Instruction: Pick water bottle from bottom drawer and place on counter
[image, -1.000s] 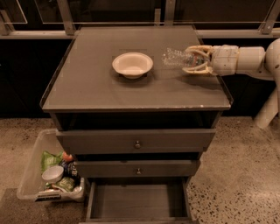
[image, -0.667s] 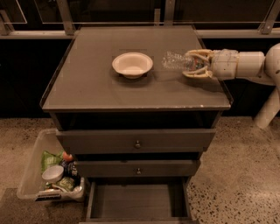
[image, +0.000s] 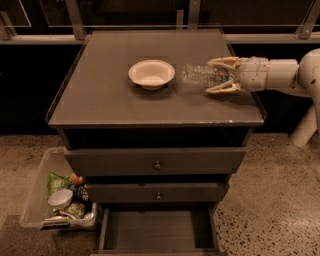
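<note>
The water bottle (image: 197, 76), one small clear crinkled plastic bottle, lies on its side over the counter (image: 110, 100), near the right edge and about midway between front and back. It rests on the surface. My gripper (image: 211, 77) reaches in from the right edge, and its two pale fingers (image: 225, 62) are spread wide around the bottle's right end, one on the far side and one on the near side.

One round white bowl (image: 151, 74) sits upright near the counter's middle, just left of the bottle and apart from it. The counter is a flat, smooth, grey square with a thin raised rim.

Below its front edge I count three dark grey drawers. Two knob-fronted drawers (image: 157, 161) are pulled partly out. The bottom drawer (image: 157, 231) stands open, a shallow tray with a flat floor.

On the speckled floor by the cabinet's left side stands one clear plastic bin (image: 34, 200) of packets.
</note>
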